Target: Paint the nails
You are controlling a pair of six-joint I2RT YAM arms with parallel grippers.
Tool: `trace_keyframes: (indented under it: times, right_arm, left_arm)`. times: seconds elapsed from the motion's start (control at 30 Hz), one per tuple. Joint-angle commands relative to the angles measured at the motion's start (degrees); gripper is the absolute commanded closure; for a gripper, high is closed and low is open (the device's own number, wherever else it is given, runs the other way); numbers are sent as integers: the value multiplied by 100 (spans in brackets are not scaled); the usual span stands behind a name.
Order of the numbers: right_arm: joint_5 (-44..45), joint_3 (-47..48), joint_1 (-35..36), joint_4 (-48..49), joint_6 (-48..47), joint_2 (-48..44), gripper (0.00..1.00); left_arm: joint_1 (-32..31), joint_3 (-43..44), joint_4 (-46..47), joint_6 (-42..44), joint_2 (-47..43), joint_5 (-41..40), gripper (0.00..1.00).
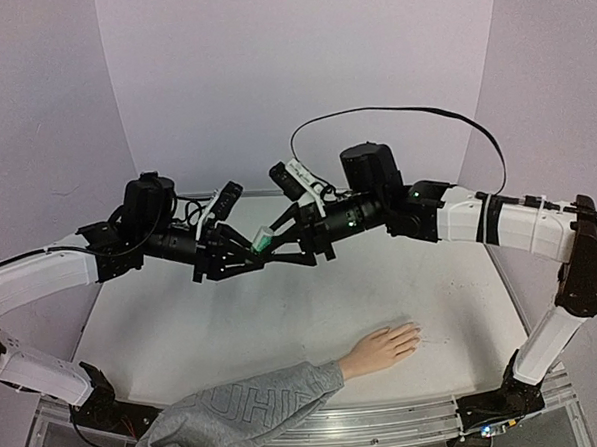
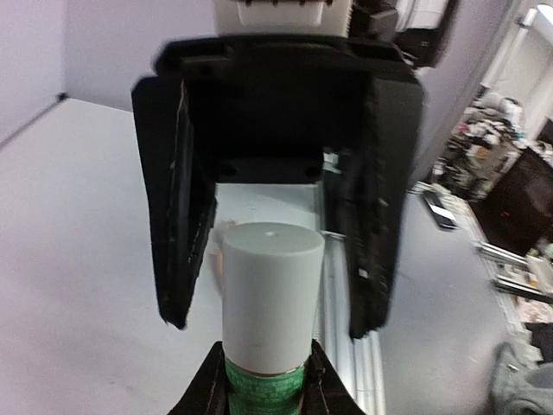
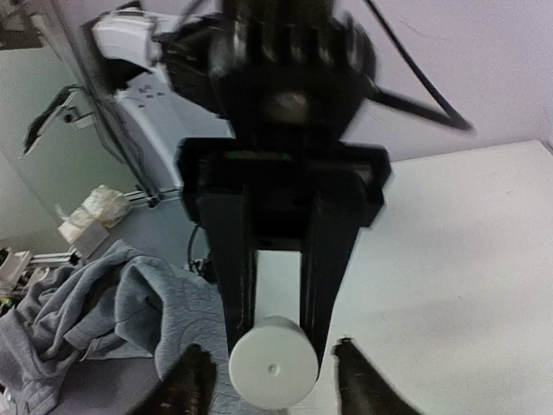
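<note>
My left gripper [image 1: 250, 248] is shut on a small bottle [image 1: 263, 239] with a green label [image 2: 263, 391] and a whitish cap [image 2: 270, 290], held in the air above the table's middle. My right gripper [image 1: 282, 238] is open, and its black fingers [image 2: 177, 225] stand on either side of the cap without touching it. In the right wrist view the cap [image 3: 272, 372] faces the camera between my open fingertips [image 3: 186, 385]. The flesh-coloured mannequin hand [image 1: 380, 349] lies flat near the table's front, with a grey sleeve [image 1: 238, 412]. Its nails [image 1: 414, 330] are too small to make out.
An aluminium rail [image 1: 389, 424] runs along the table's front edge. A black cable [image 1: 393, 113] arcs above the right arm. Purple walls close in the back and sides. The grey sweatshirt [image 3: 104, 320] bunches below the grippers, and cluttered shelves [image 2: 510, 173] stand beyond the table.
</note>
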Motion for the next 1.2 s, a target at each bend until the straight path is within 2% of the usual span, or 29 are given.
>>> trace_keyframes:
  times: [0.0, 0.1, 0.17, 0.3, 0.4, 0.5, 0.67, 0.97, 1.17]
  right_arm:
    - [2198, 261, 31, -275, 1103, -70, 22]
    - [2616, 49, -2, -257, 1790, -338, 10]
    - [2698, 39, -2, -192, 2290, -351, 8]
    - [2791, 181, 5, -63, 3055, -171, 9]
    - [2902, 284, 7, 63, 3325, -18, 15]
    - [2896, 335, 6, 253, 3425, 98, 22]
    - [2670, 357, 6, 744, 3689, 300, 26]
    - [2381, 710, 2, 922, 3770, 782, 37]
    - [2165, 682, 4, 1067, 3758, 846, 60]
  left_arm:
    - [-98, -282, 524, 283, -637, -2756, 100]
    - [-480, -487, 556, 592, -824, -4199, 100]
    - [-693, -495, 606, 629, -796, -4991, 100]
    - [-955, -520, 925, 656, -482, -6031, 100]
    - [-1064, -355, 1039, 797, -227, -6544, 100]
    - [-1128, -225, 1061, 984, -21, -6790, 100]
    - [-1199, -214, 1083, 1053, 95, -6849, 100]
    - [-1331, -180, 1110, 1028, 193, -6750, 100]
    - [-1355, -153, 1106, 1013, 181, -6541, 100]
